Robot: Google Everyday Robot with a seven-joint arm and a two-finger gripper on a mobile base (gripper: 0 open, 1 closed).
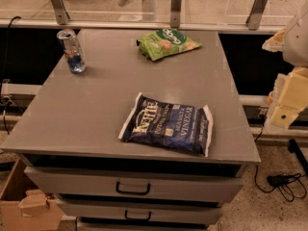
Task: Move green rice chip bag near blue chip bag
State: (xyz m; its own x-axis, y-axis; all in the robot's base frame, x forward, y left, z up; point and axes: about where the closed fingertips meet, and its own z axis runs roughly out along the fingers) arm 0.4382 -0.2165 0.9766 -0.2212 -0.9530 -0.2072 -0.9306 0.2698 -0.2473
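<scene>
The green rice chip bag (167,43) lies flat at the far middle of the grey tabletop (96,105). It is light green with a dark green oval logo. The blue chip bag (167,123) is dark navy with white "Kettle" lettering. It lies flat near the front edge, slightly right of centre. The two bags are well apart, with bare tabletop between them. My gripper (285,102) shows as cream-coloured parts at the right edge of the view, off the table's right side and away from both bags.
A silver and blue drink can (71,50) stands upright at the far left of the table. Drawers (132,188) sit under the tabletop. A rail with metal posts (176,6) runs behind the table. A cardboard box (19,206) and cables (284,182) are on the floor.
</scene>
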